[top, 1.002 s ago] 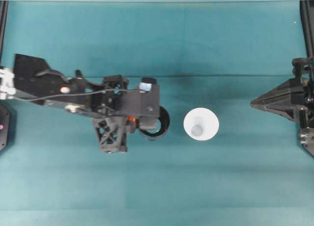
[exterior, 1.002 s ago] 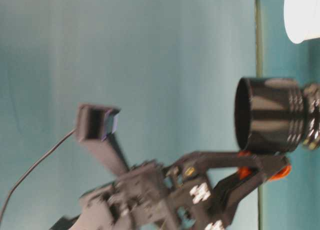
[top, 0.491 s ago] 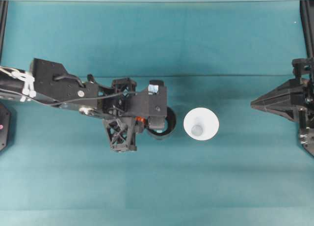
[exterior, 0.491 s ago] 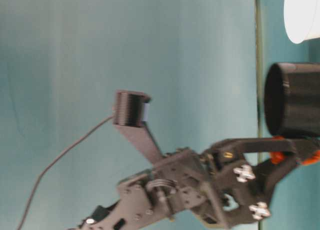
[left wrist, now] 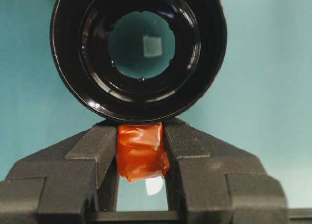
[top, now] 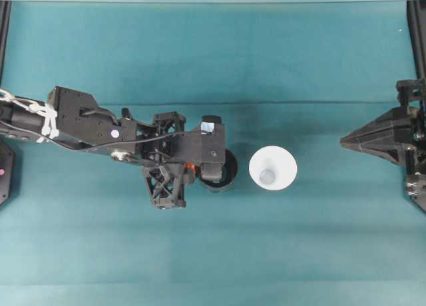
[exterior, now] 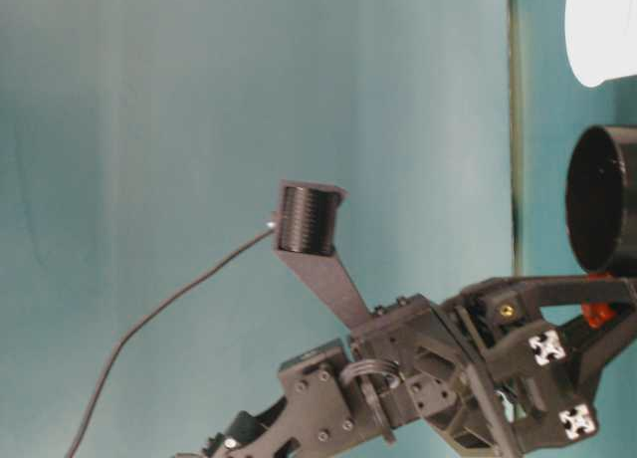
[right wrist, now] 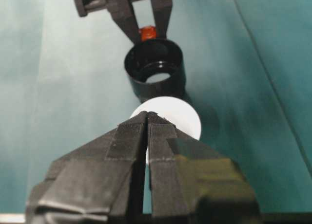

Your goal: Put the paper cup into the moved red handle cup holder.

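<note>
The left gripper [left wrist: 141,153] is clamped on the orange handle [left wrist: 141,150] of the black holder [top: 223,171], near the bench's [top: 213,53] middle. The white paper cup [top: 273,167] stands just beside it, apart. Open bench lies between cup and right gripper [right wrist: 147,118], whose fingers are pressed together, holding nothing.

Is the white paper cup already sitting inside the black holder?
No, in the overhead view the paper cup stands by itself on the table, beside the red handle cup holder, which the left gripper grips by its handle.
</note>
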You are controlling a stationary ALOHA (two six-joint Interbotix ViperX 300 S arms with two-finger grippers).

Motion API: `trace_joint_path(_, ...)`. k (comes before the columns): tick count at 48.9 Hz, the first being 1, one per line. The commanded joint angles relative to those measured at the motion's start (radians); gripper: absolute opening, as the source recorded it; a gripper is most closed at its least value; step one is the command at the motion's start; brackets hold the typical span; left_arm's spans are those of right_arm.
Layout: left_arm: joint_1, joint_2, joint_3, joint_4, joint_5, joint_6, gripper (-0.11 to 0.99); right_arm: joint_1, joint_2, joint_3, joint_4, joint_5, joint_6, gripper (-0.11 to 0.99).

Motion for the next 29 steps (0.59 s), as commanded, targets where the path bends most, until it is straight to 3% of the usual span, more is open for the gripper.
trace_joint_path(1, 0.000, -0.009, 0.005, 0.003, -0.009, 0.003, 0.26, 0.000, 0.005, -0.020, 0.003, -0.005, 0.011, -0.09)
trace_joint_path(29, 0.005, -0.011, 0.034, 0.003, -0.092, 0.003, 0.26, 0.000, 0.005, -0.020, 0.005, -0.005, 0.011, -0.09)
